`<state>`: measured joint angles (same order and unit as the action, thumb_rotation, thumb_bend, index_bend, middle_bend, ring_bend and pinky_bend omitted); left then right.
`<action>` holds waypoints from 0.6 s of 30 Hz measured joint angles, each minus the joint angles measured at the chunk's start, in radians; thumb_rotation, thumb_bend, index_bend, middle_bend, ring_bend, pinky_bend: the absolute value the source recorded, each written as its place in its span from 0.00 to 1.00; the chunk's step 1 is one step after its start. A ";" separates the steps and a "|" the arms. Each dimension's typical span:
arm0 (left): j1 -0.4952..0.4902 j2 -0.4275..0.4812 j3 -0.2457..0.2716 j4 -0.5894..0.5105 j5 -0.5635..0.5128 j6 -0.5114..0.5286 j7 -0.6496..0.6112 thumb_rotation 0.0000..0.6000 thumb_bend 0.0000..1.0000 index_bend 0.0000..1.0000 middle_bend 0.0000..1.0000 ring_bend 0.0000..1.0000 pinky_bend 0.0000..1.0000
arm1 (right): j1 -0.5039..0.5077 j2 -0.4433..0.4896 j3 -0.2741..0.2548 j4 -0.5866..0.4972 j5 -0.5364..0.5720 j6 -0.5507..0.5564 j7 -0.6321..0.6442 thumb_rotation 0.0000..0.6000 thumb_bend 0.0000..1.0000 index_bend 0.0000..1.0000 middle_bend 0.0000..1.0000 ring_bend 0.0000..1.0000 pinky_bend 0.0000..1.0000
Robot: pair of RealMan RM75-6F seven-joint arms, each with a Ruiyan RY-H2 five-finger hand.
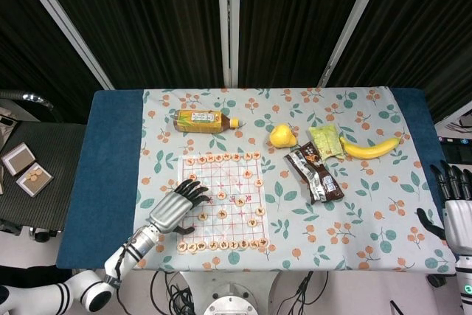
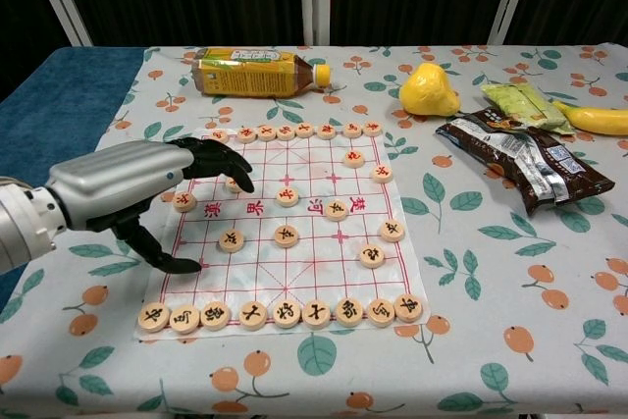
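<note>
Many round wooden chess pieces [image 2: 286, 235]

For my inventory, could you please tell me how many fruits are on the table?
2: the yellow pear left of the green packet, the banana right of it. None seem hidden.

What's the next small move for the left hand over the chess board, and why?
Probably move the left hand a little right, around the black-marked piece just in from the board's left edge: its fingers are spread above that edge, holding nothing, with that piece just ahead.
</note>
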<state>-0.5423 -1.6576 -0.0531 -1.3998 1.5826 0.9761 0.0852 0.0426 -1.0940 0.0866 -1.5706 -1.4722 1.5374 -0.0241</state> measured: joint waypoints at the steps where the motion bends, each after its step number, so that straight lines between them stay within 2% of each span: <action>1: -0.004 -0.005 0.002 0.006 -0.003 -0.002 -0.008 1.00 0.16 0.25 0.10 0.00 0.06 | -0.001 -0.001 0.000 0.004 0.002 -0.001 0.002 1.00 0.21 0.00 0.00 0.00 0.00; 5: -0.017 -0.022 0.005 0.028 -0.012 -0.008 -0.033 1.00 0.18 0.28 0.11 0.00 0.06 | -0.001 -0.007 0.001 0.013 0.006 -0.006 0.009 1.00 0.21 0.00 0.00 0.00 0.00; 12: -0.043 -0.041 0.008 0.058 -0.017 -0.004 -0.051 1.00 0.20 0.40 0.11 0.00 0.06 | -0.002 -0.006 0.003 0.016 0.011 -0.009 0.008 1.00 0.21 0.00 0.00 0.00 0.00; 18: -0.051 -0.048 0.017 0.065 -0.027 -0.002 -0.041 1.00 0.21 0.44 0.11 0.00 0.06 | -0.002 -0.009 0.004 0.020 0.017 -0.017 0.006 1.00 0.21 0.00 0.00 0.00 0.00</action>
<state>-0.5932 -1.7059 -0.0358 -1.3350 1.5561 0.9742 0.0446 0.0411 -1.1026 0.0904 -1.5505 -1.4556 1.5204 -0.0177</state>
